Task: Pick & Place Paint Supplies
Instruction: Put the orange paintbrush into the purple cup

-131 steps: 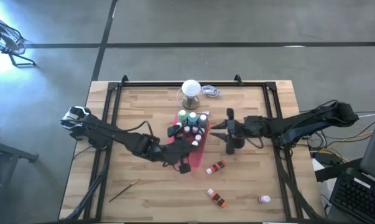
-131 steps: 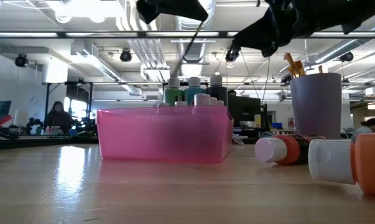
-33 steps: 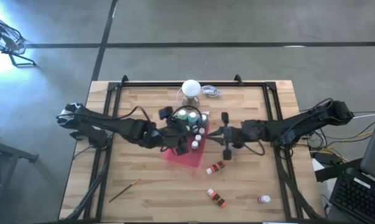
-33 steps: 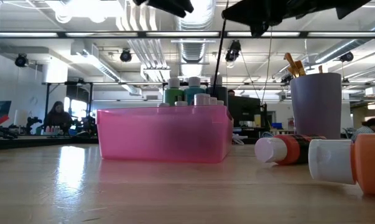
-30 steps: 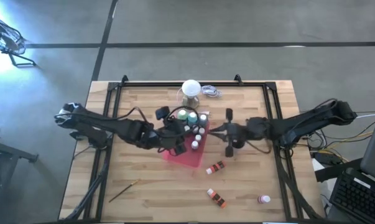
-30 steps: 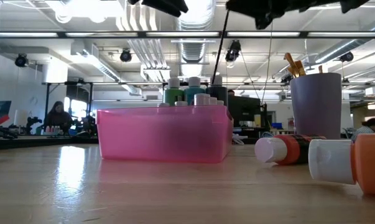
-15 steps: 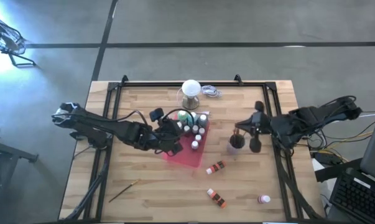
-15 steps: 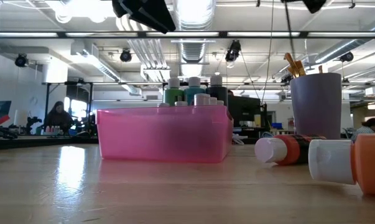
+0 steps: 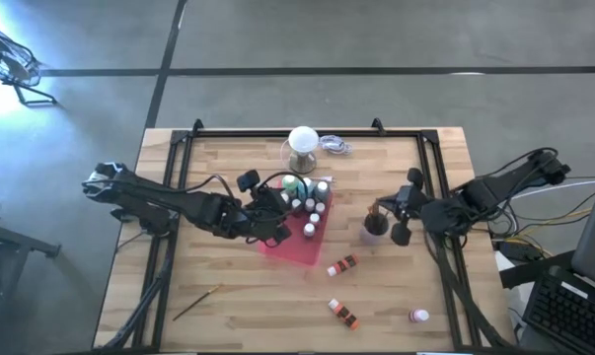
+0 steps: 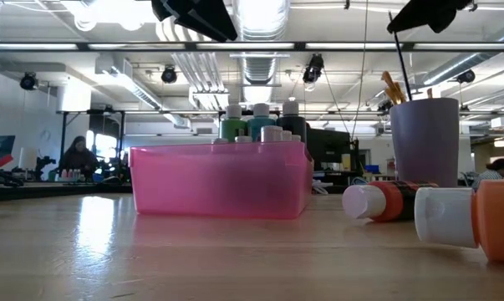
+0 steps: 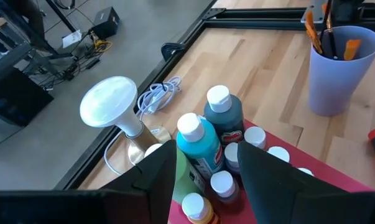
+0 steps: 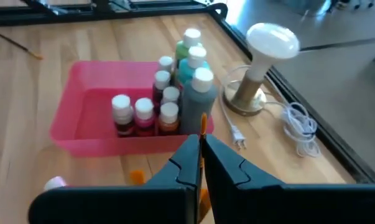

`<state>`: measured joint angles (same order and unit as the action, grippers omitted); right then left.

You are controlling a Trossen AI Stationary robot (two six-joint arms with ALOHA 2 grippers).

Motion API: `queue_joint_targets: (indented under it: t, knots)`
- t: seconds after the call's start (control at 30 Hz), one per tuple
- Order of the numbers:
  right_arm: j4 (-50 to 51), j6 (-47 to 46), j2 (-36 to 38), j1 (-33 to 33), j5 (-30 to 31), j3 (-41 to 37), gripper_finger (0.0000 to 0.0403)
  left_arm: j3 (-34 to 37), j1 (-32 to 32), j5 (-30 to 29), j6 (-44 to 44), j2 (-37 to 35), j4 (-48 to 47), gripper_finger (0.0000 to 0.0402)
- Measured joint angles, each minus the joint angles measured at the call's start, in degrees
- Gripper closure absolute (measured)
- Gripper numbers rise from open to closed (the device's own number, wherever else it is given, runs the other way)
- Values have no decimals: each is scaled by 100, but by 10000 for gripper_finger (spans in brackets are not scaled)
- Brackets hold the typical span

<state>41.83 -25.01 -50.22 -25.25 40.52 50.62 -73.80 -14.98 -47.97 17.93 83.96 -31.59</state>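
Paint supplies being sorted, seen from above and from surface height. Over the last second the right gripper (image 9: 388, 210) has swung rightward, away from the pink bin (image 9: 295, 247), and now hangs above the purple cup (image 10: 424, 142), which stands on the wooden surface (image 9: 228, 158) to the right of the bin. The right gripper is pinched tight on a thin dark brush (image 10: 399, 63). In the low view the brush slants down from the gripper and its lower end passes below the cup's rim, alongside the brushes already standing there. The placement therefore appears almost complete, with only the release outstanding.

The left gripper (image 9: 274, 219) has drifted a little to the left and hovers over the left edge of the bin. Its fingers stand partly apart with nothing between them. Directly below and ahead of it stand the upright bottles in the bin, among them the teal bottle (image 11: 195, 144), which the gripper does not touch.

Several supplies remain loose on the near half of the surface, well apart from both grippers:
- Two orange bottles (image 9: 343, 264) lie on their sides.
- A pink bottle (image 9: 417, 316) lies near the right corner.
- A loose brush (image 9: 198, 302) lies near the left side.

A white lamp (image 9: 303, 140) stands beyond the bin at the far edge.
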Motion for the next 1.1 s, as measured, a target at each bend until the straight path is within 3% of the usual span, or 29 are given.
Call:
queue_joint_targets:
  t: [0.67, 1.1]
  knots:
    - [-694, -1257, -4, -1, -5, -1385, 392, 0, 0, 10, 57, 0, -2, 225]
    - [-797, -1719, -11, -1, -57, -1811, 393, 4, 0, 12, 128, 0, 4, 225]
